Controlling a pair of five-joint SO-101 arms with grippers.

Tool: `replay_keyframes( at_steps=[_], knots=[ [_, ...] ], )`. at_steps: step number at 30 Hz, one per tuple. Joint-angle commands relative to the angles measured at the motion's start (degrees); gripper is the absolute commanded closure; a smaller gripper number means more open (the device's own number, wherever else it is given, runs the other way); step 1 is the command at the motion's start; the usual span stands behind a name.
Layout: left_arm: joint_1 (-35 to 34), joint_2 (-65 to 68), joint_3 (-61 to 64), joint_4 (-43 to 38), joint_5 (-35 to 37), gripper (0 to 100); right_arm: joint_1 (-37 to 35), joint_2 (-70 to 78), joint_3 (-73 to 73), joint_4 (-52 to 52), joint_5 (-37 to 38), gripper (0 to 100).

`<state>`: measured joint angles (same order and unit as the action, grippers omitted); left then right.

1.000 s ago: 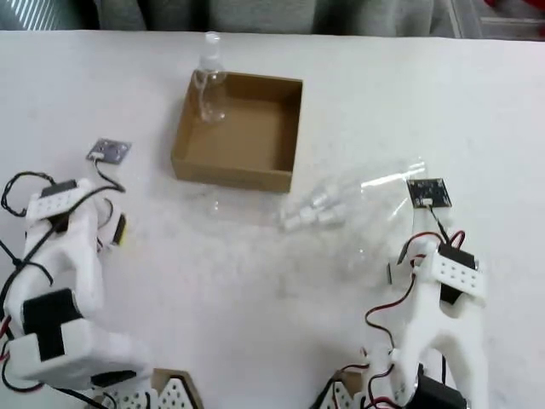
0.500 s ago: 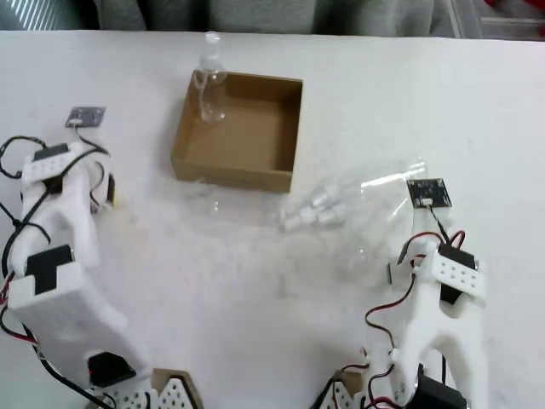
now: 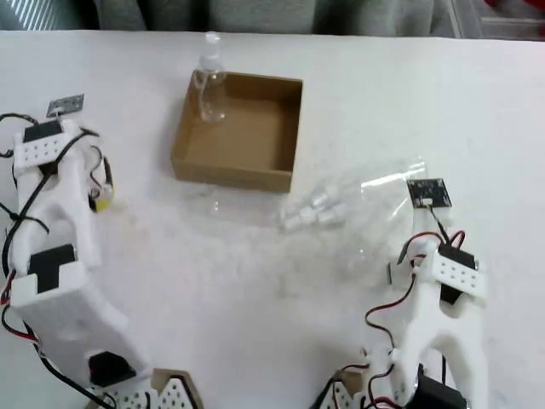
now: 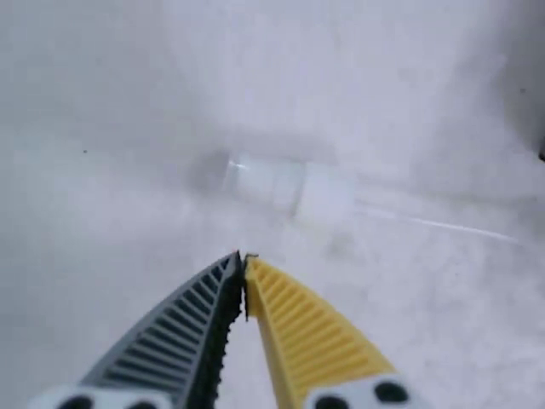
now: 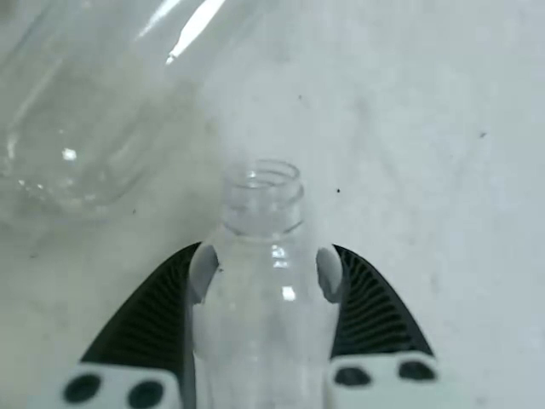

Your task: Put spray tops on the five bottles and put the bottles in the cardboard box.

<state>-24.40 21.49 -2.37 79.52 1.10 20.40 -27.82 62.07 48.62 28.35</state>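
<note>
One capped bottle [image 3: 207, 85] stands in the cardboard box's [image 3: 230, 175] far left corner. Toward the table's [image 3: 255, 290] right edge the right gripper [image 5: 266, 261] clasps an uncapped bottle [image 5: 262, 204]; the left gripper [image 4: 244, 260] is pinched together, empty. Four bottles seemingly await.

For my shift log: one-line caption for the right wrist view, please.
Right gripper shut on an uncapped bottle, with a clear plastic bag lying on the white table beyond.

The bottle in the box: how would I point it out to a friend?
Find the brown cardboard box on the white table. A clear bottle stands upright in its far left corner. It is the only bottle inside the box, its top poking above the rim.
</note>
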Motion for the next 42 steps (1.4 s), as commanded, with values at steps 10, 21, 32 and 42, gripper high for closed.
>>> replay_keyframes(
  at_steps=[10, 21, 32, 42],
  knots=[
    [2.9, -0.7, -7.6, 8.0, 16.3, 79, -2.0, -1.3, 0.4, -1.1, 2.9, 98.1],
    [4.5, -0.5, 0.0, 2.0, 34.0, 79, -2.2, -1.4, 0.5, -1.1, 3.0, 98.1],
    [4.4, -0.2, 6.9, -11.9, 42.9, 79, -2.2, -1.5, 0.7, -0.9, 3.0, 98.1],
    [1.5, 0.0, 7.3, -13.4, 40.7, 79, -2.2, -1.5, 0.7, -0.8, 3.0, 98.1]
  ],
)
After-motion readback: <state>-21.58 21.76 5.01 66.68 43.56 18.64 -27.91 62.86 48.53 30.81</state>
